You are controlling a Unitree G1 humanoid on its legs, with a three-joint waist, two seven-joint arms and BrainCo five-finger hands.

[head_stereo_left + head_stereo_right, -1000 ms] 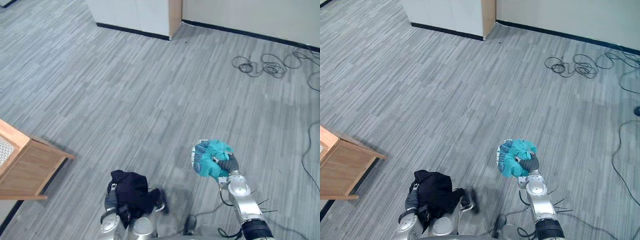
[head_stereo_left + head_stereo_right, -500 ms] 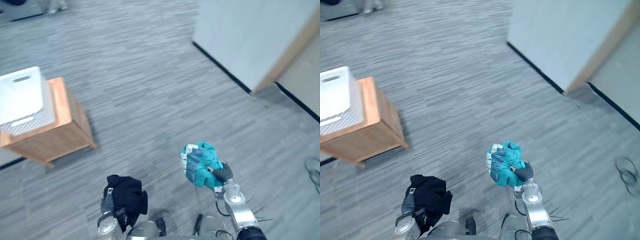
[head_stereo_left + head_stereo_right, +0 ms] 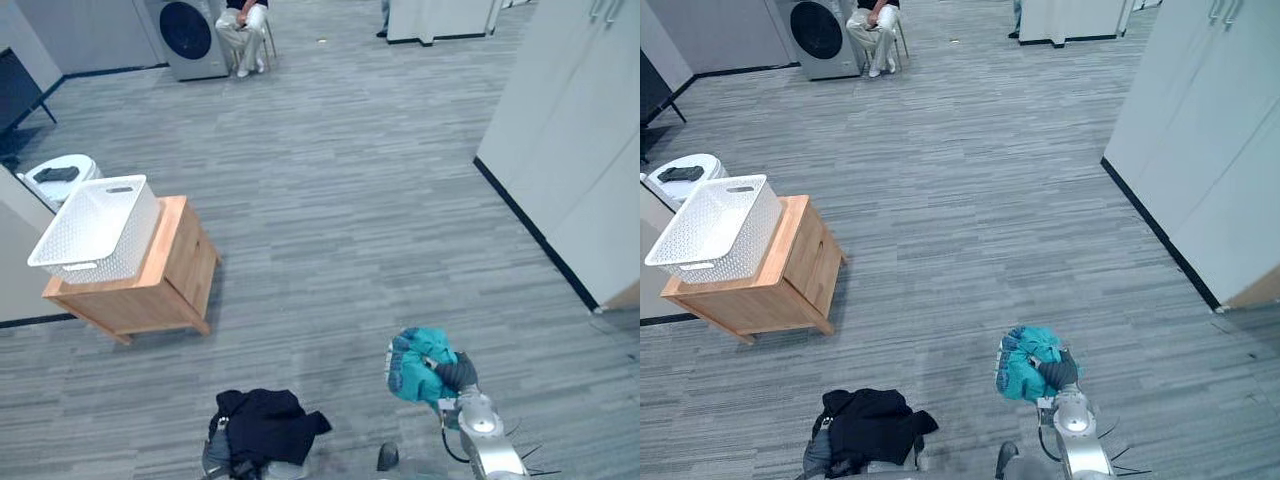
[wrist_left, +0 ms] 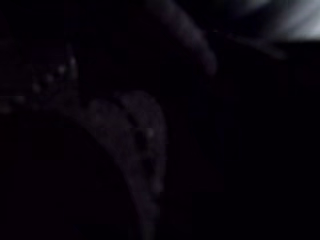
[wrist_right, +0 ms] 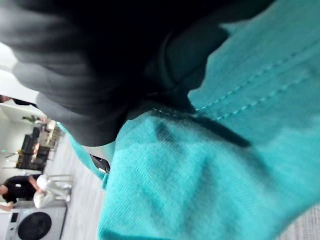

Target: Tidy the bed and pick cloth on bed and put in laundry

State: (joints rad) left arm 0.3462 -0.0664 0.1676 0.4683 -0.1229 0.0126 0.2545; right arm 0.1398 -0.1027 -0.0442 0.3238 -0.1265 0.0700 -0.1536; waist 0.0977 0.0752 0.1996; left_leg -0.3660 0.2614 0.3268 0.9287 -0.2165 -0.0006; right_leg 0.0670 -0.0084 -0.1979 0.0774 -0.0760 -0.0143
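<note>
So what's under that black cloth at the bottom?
The left robot hand: its grey back shows at the edge of the black cloth; the cloth covers its fingers.

Cloths: two, one teal cloth [image 3: 420, 365] and one black cloth [image 3: 265, 425]. One white basket [image 3: 98, 225]. One wooden counter [image 3: 175, 275]. One washing machine [image 3: 190, 35]. One seated person [image 3: 245, 25]. One white bin [image 3: 55, 178].

Basket [image 3: 95, 228] on table [image 3: 182, 268], washer [image 3: 190, 35] far behind
</note>
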